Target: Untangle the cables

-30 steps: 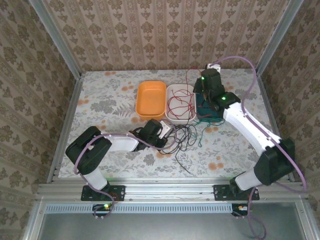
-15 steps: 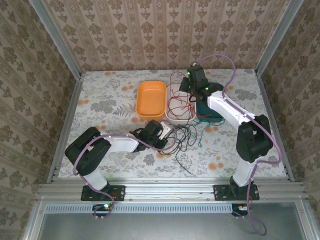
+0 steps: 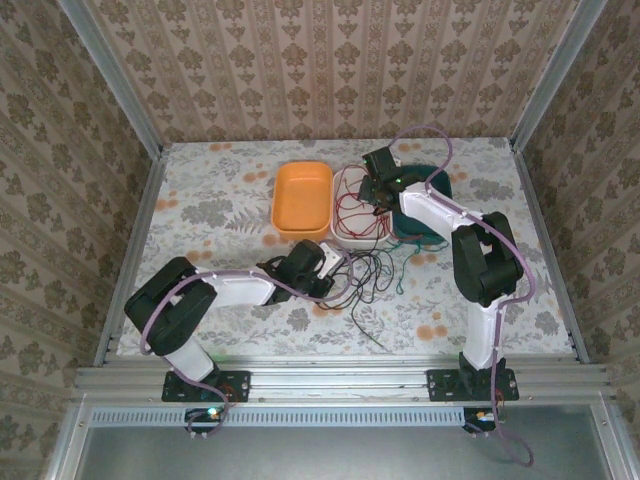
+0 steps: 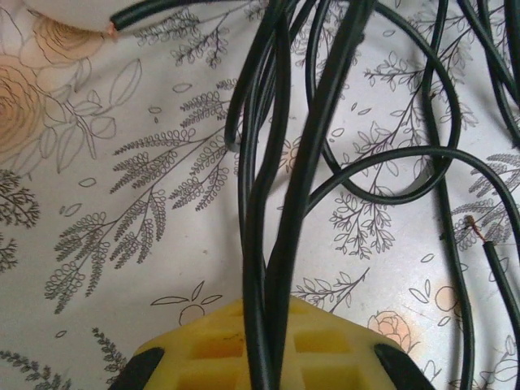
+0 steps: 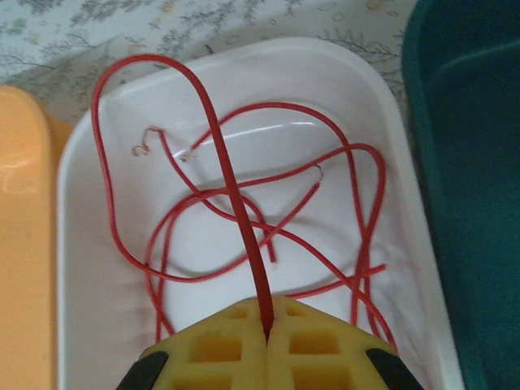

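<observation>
A red cable (image 5: 236, 203) is pinched in the right tool (image 5: 266, 335), pads together on the strand, above the white tray (image 5: 77, 268). The rest of its loops lie in that tray, apparently so that colours are sorted by tray. A bundle of black cables (image 4: 305, 183) is clamped in the left tool (image 4: 264, 357) low over the desk (image 4: 122, 211), probably to anchor the tangle while strands are drawn out.

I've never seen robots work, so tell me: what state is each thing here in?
Left fingers, shut on black cables.
Right fingers, shut on a red cable.
Black cables, tangled on the table.
Red cables, looped in white tray.
Orange tray, empty.
Teal tray, visible part empty.
</observation>
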You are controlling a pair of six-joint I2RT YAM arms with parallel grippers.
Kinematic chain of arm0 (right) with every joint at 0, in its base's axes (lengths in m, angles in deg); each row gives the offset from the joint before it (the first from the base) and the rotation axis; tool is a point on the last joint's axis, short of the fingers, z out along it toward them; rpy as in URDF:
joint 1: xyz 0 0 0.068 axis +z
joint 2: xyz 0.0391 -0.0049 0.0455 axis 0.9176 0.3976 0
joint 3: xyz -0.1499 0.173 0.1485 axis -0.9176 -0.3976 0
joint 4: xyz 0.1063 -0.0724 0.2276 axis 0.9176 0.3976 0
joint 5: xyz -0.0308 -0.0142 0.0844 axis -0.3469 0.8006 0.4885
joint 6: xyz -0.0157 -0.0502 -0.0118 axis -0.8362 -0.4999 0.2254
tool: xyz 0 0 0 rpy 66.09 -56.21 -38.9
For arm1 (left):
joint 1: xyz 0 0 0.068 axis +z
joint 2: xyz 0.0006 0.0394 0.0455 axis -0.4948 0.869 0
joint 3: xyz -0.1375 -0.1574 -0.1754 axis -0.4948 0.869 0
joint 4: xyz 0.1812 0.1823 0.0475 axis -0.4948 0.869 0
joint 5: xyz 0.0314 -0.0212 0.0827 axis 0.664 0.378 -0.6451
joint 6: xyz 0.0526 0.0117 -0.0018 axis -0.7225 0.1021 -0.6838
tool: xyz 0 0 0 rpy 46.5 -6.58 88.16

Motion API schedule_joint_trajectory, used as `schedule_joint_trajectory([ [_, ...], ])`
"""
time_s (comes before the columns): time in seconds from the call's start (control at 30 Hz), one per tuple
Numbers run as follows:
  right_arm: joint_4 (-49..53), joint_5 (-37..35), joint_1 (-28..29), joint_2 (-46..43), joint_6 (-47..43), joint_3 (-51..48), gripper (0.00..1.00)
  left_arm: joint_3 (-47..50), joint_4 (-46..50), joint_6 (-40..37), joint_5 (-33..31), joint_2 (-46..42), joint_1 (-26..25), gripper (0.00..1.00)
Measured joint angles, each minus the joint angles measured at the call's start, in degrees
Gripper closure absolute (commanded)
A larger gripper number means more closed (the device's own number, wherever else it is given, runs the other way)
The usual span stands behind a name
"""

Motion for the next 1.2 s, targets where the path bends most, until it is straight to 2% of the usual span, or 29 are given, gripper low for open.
schedule_joint_trajectory([
  [0.2, 4.00, 0.07, -0.09, 0.00, -0.24, 0.00, 0.98, -0.02, 0.07, -0.02, -0.04, -0.35, 0.00, 1.00],
  [0.23, 4.63, 0.37, -0.13, 0.00, -0.22, 0.00, 0.89, -0.02, 0.13, -0.02, -0.04, -0.35, 0.00, 1.00],
  [0.27, 5.05, 0.87, -0.13, 0.00, -0.22, 0.00, 0.73, -0.02, 0.20, -0.02, -0.04, -0.35, 0.00, 1.00],
  [0.37, 5.18, 2.56, -0.13, -0.04, -1.03, 0.00, 0.57, -0.02, 0.48, -0.04, -0.04, -0.35, 0.00, 1.00],
  [0.47, 5.14, 3.65, -0.07, -1.31, -2.23, -0.72, 0.49, -0.02, 0.66, -0.07, -0.04, -0.35, 0.00, 1.00],
  [0.73, 6.49, 4.13, -0.07, -15.78, -4.48, -9.46, 0.46, -0.02, 0.61, -0.04, -0.04, -0.35, 0.00, 1.00],
  [0.87, 8.15, 4.90, -0.07, -20.85, -5.75, -14.47, 0.49, -0.02, 0.52, -0.07, 0.00, -0.33, 0.00, 1.00],
  [1.07, 11.04, 14.71, 0.28, -20.96, -9.09, -19.54, 0.63, -0.02, 0.39, -0.07, 0.22, 0.13, 0.00, 1.00],
  [1.2, 11.04, 20.02, 0.57, -19.58, -10.75, -21.20, 0.64, -0.02, 0.44, -0.20, 0.52, 0.74, 0.00, 1.00],
])
